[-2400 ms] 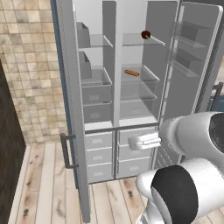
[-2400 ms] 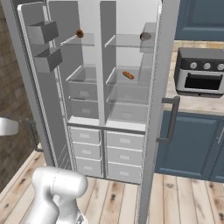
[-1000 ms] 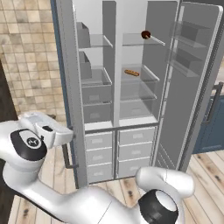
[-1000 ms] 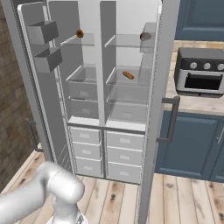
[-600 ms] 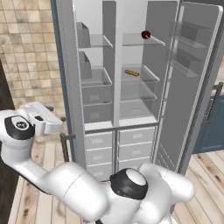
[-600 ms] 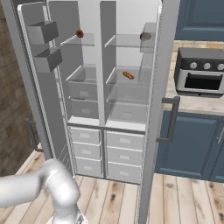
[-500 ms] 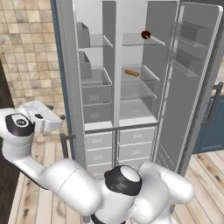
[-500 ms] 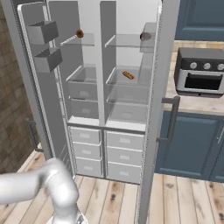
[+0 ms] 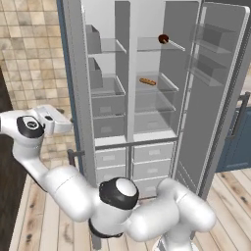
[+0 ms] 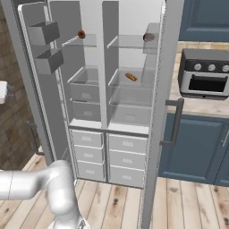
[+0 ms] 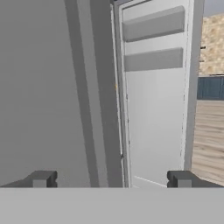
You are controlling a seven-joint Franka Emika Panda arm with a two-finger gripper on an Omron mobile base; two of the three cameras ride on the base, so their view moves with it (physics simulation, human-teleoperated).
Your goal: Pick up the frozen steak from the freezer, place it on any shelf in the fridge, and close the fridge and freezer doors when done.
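Grey freezer door (image 9: pixel 73 73) | arm swung from the fridge front out to 9 o'clock, behind it | end effector (image 9: pixel 56 120) wide, empty | frozen steak (image 9: pixel 163 38) on fridge's top shelf (image 9: pixel 152 45) | closing doors remains

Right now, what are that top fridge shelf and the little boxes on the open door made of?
The shelf looks like clear glass or clear plastic, with a pale edge: you can see the back wall through it. The door bins look like see-through smoky grey plastic or glass, since the dark food on the top shelf shows dimly through one. It is a rendered picture, so that is a guess.
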